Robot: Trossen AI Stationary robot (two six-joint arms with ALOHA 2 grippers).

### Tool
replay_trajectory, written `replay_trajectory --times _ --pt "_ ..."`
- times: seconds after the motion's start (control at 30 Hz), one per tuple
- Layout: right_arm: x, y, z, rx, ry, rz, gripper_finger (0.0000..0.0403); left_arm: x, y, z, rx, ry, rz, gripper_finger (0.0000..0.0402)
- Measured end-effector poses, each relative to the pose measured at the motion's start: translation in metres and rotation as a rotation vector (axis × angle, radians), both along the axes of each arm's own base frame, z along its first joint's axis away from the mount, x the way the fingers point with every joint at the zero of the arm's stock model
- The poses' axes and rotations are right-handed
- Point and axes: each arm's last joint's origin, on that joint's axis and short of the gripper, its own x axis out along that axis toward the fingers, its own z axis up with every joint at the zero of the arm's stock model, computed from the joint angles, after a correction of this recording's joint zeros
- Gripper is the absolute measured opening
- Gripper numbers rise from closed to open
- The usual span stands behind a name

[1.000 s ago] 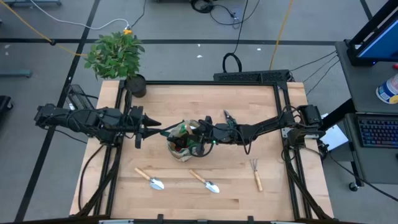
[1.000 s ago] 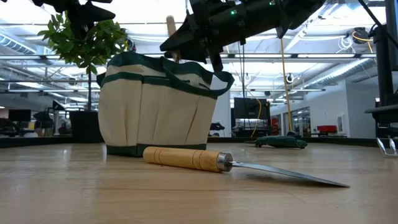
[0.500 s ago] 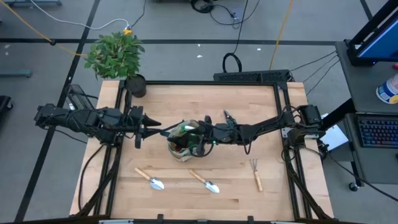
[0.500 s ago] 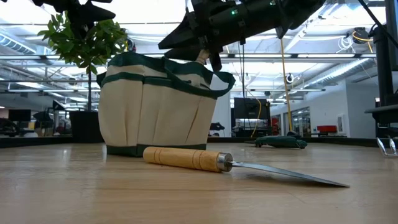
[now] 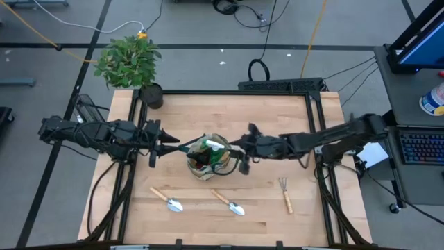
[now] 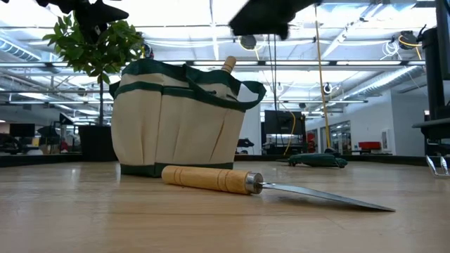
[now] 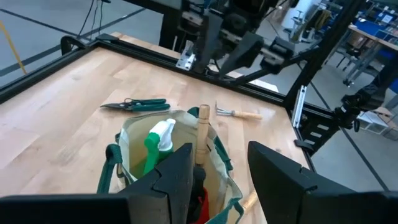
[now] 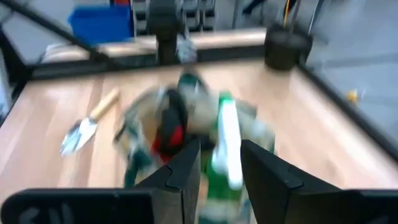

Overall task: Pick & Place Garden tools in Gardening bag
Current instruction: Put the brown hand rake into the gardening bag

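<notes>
High view: my left hand point(image 5: 166, 145) hovers just beside the gardening bag point(image 5: 192, 167) at the middle of the counter point(image 5: 229, 111), and my right hand point(image 5: 240, 154) hangs at the bag's opposite side. Two trowels point(image 5: 167, 198) point(image 5: 229, 203) and a fork rake point(image 5: 285, 195) lie on the near part of the counter, apart from the bag. The pruning shears point(image 5: 252, 130) lie under the right arm.

Low view: the bag stands upright behind one trowel, with a wooden handle point(image 6: 228, 65) poking above its rim. The right hand is a dark blur above and to the side of it, touching nothing.

Left wrist view: the left hand's fingers point(image 7: 177, 180) stand apart with nothing between them. Beyond them the bag gapes, holding the green spray bottle point(image 7: 154, 140) and the upright wooden handle. The shears and fork rake lie on the counter past it.

Right wrist view: the right hand's fingers point(image 8: 186, 168) are parted and empty over the bag, whose contents show as smears of green and red.
</notes>
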Motion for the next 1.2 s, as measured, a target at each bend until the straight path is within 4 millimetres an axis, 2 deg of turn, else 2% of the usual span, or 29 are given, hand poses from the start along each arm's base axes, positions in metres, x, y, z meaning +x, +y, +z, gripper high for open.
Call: replay_trajectory --times 0.17,0.47,0.63,0.87,1.2 --pt "-0.037 0.010 0.005 0.081 0.174 0.016 0.0105 0.000 0.000 0.000 -0.004 0.001 0.002 0.0159" --pt "-0.091 0.035 -0.003 0.131 0.560 0.267 0.0105 0.000 0.000 0.002 -0.010 -0.021 0.003 0.0159" --pt "-0.113 0.047 -0.012 0.064 0.780 0.454 0.0105 0.000 0.000 0.002 -0.019 -0.019 0.006 0.0159" --pt "-0.133 0.059 -0.017 -0.174 0.914 0.742 0.0105 0.000 0.000 0.002 -0.045 -0.014 0.013 0.0159" --pt "-0.137 0.067 -0.024 -0.438 0.882 1.045 0.0105 0.000 0.000 0.002 -0.088 -0.013 0.023 0.0159"
